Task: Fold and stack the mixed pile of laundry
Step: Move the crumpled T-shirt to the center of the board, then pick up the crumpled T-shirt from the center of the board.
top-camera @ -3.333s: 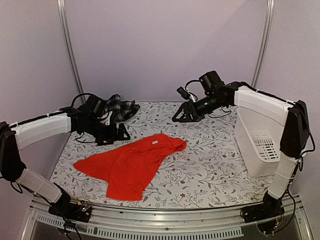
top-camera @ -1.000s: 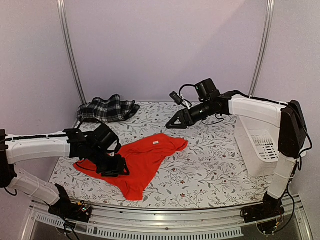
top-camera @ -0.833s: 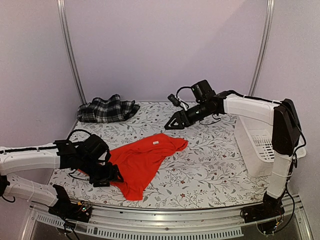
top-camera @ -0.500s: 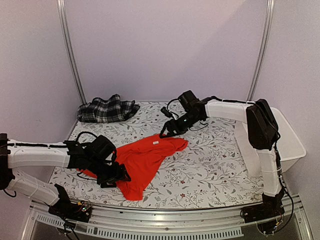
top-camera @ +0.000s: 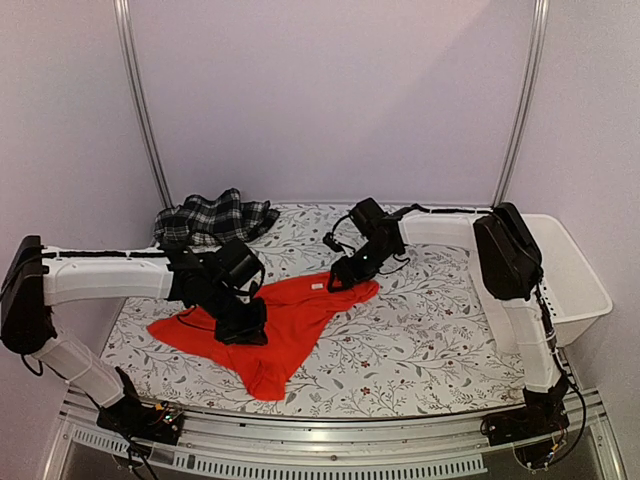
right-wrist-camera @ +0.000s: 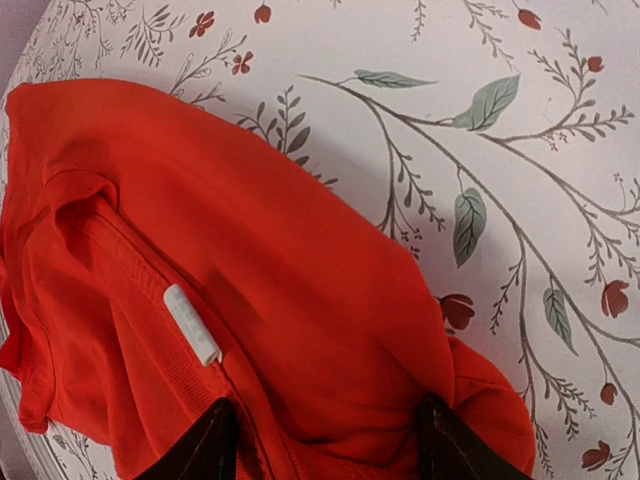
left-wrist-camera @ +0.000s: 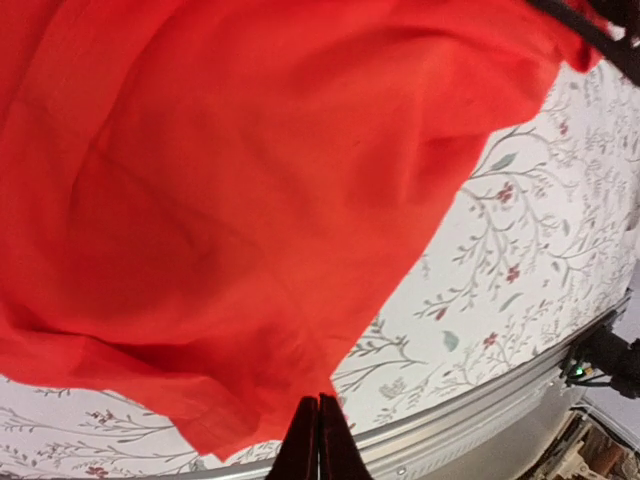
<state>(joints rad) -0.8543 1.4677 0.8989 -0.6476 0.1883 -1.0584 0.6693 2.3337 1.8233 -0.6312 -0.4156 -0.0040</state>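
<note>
As the right gripper is set on the cloth:
left gripper [left-wrist-camera: 318, 412]: closed, tips pressed together above middle of red shirt [left-wrist-camera: 250, 200]; pinch on cloth cannot be told
right gripper [right-wrist-camera: 325, 445]: spread, shirt cloth by collar lying between fingers
plaid garment [top-camera: 215, 218]: well apart, behind left gripper

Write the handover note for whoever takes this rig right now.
Left gripper: shut above the middle of the red shirt; I can't tell whether it pinches cloth.
Right gripper: open, fingers straddling the shirt's collar end.
Plaid garment: crumpled at the far left corner, apart from both arms.
Done: nothing folded or stacked.
Left: fold both, stack them.
</note>
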